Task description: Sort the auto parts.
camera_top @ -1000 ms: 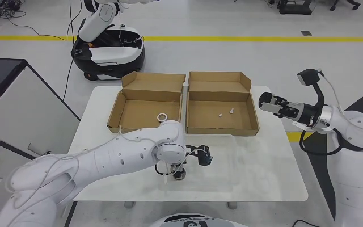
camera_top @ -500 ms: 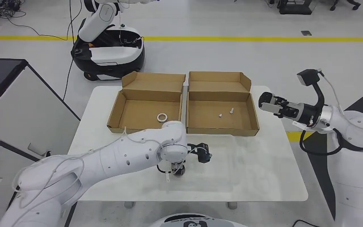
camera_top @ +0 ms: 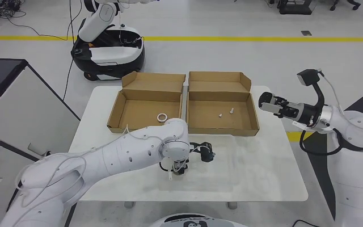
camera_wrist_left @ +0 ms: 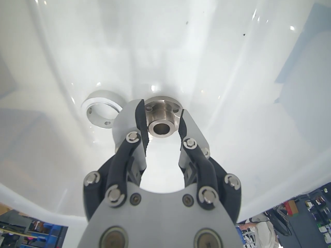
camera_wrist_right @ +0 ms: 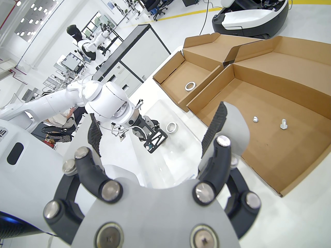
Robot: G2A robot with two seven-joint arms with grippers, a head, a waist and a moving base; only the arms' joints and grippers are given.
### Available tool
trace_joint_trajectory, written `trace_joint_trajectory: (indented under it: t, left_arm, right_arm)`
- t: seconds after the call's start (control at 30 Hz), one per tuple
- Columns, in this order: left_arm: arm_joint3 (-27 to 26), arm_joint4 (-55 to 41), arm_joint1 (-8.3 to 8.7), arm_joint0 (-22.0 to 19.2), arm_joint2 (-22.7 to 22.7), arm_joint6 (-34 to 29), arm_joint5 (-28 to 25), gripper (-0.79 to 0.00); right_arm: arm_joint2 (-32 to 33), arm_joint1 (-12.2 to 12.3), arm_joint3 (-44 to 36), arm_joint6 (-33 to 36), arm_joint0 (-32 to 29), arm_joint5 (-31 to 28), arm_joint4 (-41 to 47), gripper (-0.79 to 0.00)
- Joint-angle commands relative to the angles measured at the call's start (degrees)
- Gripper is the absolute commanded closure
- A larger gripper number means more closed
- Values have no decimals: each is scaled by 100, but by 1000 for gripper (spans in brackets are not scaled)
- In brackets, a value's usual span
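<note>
The left end effector [camera_wrist_left: 160, 107] is part open around a little metal hub [camera_wrist_left: 161, 116] sitting on the tabletop [camera_top: 249, 170], low in the middle of the top view, so this looks like the grab step. Next it should lift the hub clear of the ring [camera_wrist_left: 102, 112] just beside it and carry it up to a cardboard box [camera_top: 136, 113]. The right end effector [camera_top: 266, 104] hangs at the right, fingers spread apart.

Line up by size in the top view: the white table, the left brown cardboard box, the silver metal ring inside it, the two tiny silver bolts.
1. white table
2. left brown cardboard box
3. silver metal ring
4. tiny silver bolts; the right one looks longer, so it comes before the left one.
</note>
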Motion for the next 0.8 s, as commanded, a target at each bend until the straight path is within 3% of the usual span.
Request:
trace_joint_trajectory:
  t: [0.0, 0.57, 0.67, 0.73, 0.77]
  left_arm:
    - [13, -9, 23, 0, 0, 9, -9, -314]
    - [-164, -57, 216, -15, 0, -113, 114, -329]
    - [-131, -45, 211, 4, 0, -89, 90, -252]
    - [-114, -63, 201, 10, 0, -67, 68, 0]
    - [-104, -67, 197, 8, 0, -58, 58, 0]
  right_arm:
    - [0, 0, 0, 0, 0, 0, 1, -785]
    - [0, 0, 0, 0, 0, 0, 1, -785]
    - [0, 0, 0, 0, 0, 0, 1, -785]
    - [0, 0, 0, 0, 0, 0, 1, -785]
    - [0, 0, 0, 0, 0, 0, 1, -785]
